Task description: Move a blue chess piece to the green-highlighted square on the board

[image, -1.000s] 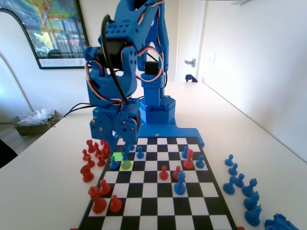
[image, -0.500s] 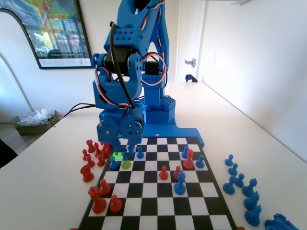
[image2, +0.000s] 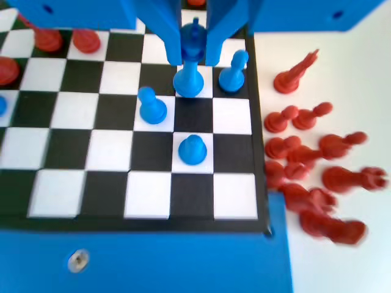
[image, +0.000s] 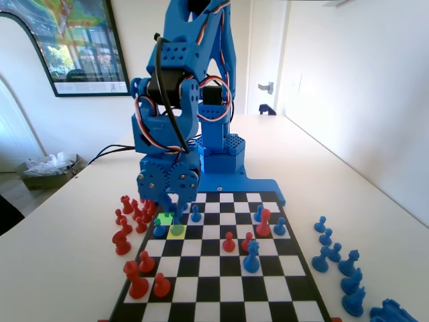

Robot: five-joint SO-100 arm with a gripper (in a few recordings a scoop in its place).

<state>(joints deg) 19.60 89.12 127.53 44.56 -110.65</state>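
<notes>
Fixed view: low camera at the near end of the board (image: 221,282), facing along it toward the blue arm (image: 181,100) at the far end; the counter (image: 375,194) and room walls lie behind. Wrist view: camera on the arm, close above the board (image2: 110,152), looking steeply down. Shared region: the squares before the arm, with blue pawns and red pieces beside the rim.

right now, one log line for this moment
stage: pick | gripper: low, jaws flanking blue piece | grip: unclear | piece: upright | green square: empty
</notes>
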